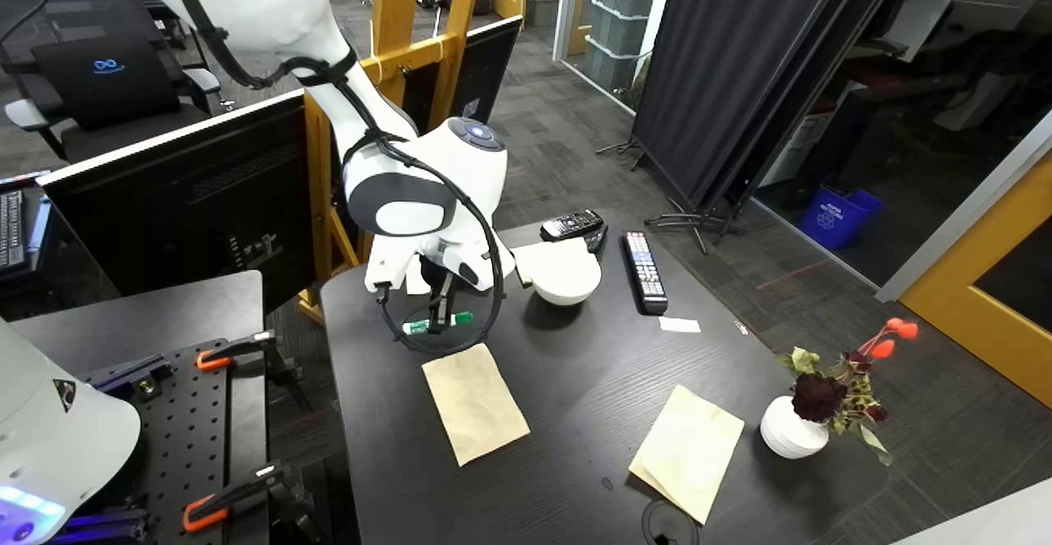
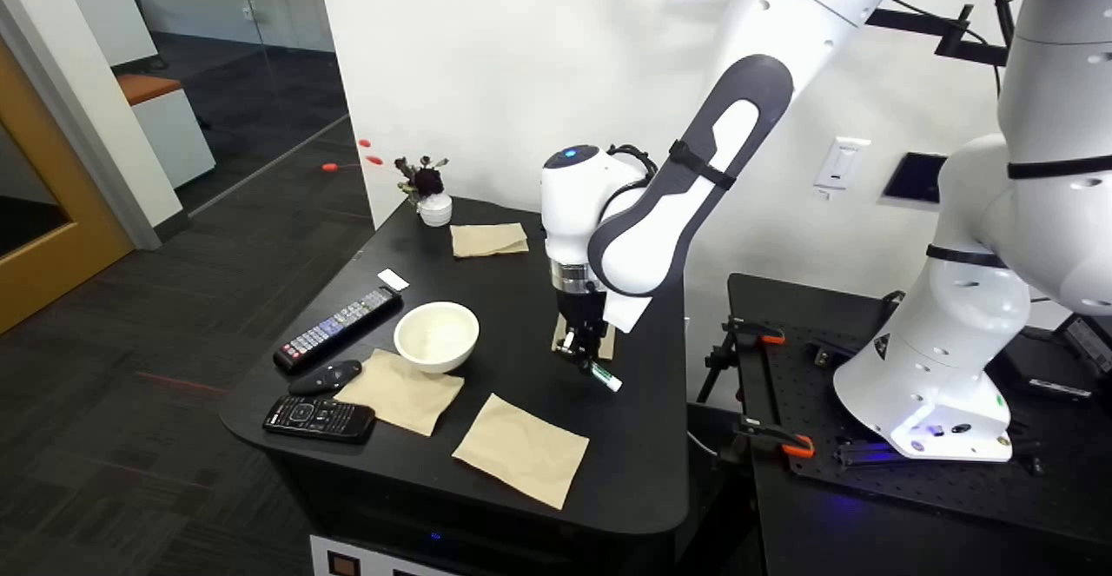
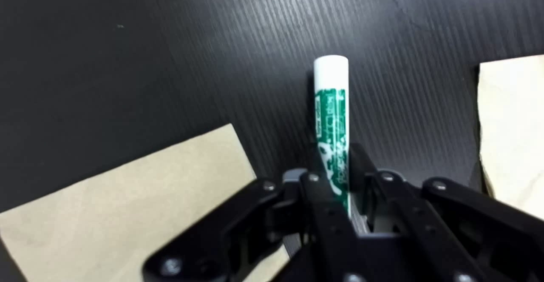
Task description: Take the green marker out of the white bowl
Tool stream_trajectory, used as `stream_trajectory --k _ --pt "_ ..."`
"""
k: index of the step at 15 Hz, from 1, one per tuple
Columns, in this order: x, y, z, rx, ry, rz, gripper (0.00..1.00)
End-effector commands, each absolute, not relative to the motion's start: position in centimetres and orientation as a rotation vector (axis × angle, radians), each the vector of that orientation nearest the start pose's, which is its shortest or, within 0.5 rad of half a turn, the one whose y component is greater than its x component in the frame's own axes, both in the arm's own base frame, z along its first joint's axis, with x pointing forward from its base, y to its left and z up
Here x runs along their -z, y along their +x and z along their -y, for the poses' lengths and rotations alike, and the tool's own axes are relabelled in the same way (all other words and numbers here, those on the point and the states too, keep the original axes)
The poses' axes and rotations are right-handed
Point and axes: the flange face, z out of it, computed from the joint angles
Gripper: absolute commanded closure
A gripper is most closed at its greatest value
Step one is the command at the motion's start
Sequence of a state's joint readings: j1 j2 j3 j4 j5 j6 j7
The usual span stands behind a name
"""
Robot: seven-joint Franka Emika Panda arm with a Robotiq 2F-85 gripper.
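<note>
The green marker [image 3: 331, 112] has a white end and a green label. It also shows in both exterior views [image 1: 463, 318] [image 2: 606, 377]. My gripper [image 3: 335, 158] has its fingers on both sides of it, touching it around the middle. In both exterior views my gripper [image 1: 441, 320] [image 2: 589, 360] points down at the dark table. I cannot tell if the marker rests on the table or is just above it. The near end of the marker is hidden by the fingers in the wrist view. The white bowl [image 2: 437, 333] [image 1: 567, 278] stands apart from the gripper, with nothing seen inside.
Several tan napkins lie about, one beside the bowl [image 2: 391, 389], one in front [image 2: 521, 452] and one beyond the gripper [image 1: 477, 405]. A long remote [image 2: 339, 329] and two smaller remotes [image 2: 326, 377] [image 2: 319, 420] lie near the bowl. A white flower vase [image 1: 793, 428] stands near an edge.
</note>
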State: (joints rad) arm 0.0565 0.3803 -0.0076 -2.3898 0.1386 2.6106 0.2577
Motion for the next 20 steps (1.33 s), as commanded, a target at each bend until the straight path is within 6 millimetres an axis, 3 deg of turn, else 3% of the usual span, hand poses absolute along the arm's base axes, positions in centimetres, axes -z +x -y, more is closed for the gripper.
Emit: stream_trajectory --k 1,3,4,6,12,20 --pt "-14.9 48.9 -1.9 -0.152 -3.054 -0.500 0.95" --pt "-15.0 49.2 -1.9 -0.113 -3.055 -0.501 0.95" --pt "-15.2 49.4 -2.0 -0.101 -3.057 -0.512 0.55" --pt "-15.6 49.7 -2.1 -0.076 -3.059 -0.506 0.48" --pt "-16.8 51.1 -2.1 -0.034 -3.053 -0.507 0.02" --pt "-16.7 51.5 -2.2 -0.042 -3.049 -0.509 0.00"
